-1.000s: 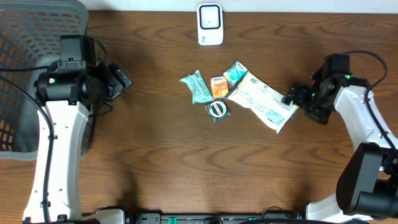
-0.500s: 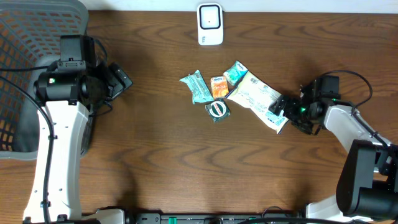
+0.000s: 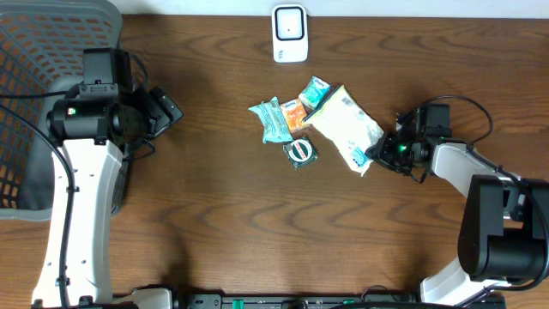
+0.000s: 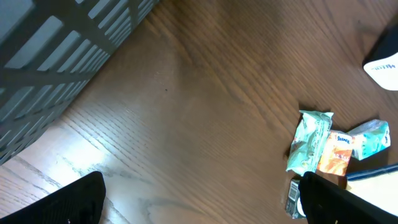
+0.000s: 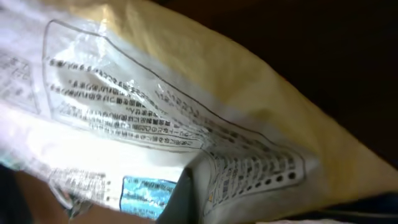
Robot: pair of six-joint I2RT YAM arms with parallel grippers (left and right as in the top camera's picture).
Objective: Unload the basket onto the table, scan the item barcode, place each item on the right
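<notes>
The item is a large pale yellow and white bag [image 3: 346, 129] lying right of the table's middle; its printed back fills the right wrist view [image 5: 186, 106]. My right gripper [image 3: 376, 153] is at the bag's lower right edge, shut on it. The barcode scanner [image 3: 290, 33] is a white unit at the far edge of the table. My left gripper [image 3: 167, 110] hangs open over bare wood at the left, well away from the bag, with its fingers [image 4: 68, 202] spread wide and nothing between them.
Small packets crowd the bag's left side: a teal one [image 3: 273, 120], an orange one [image 3: 296, 116], a small teal one [image 3: 314, 91] and a dark green round-marked box [image 3: 300, 152]. A grey mesh basket [image 3: 34, 103] fills the far left.
My right gripper moved left to the bag's edge and shut on it. The bag turned and slid left, nudging the small packets. The left arm stayed still.
</notes>
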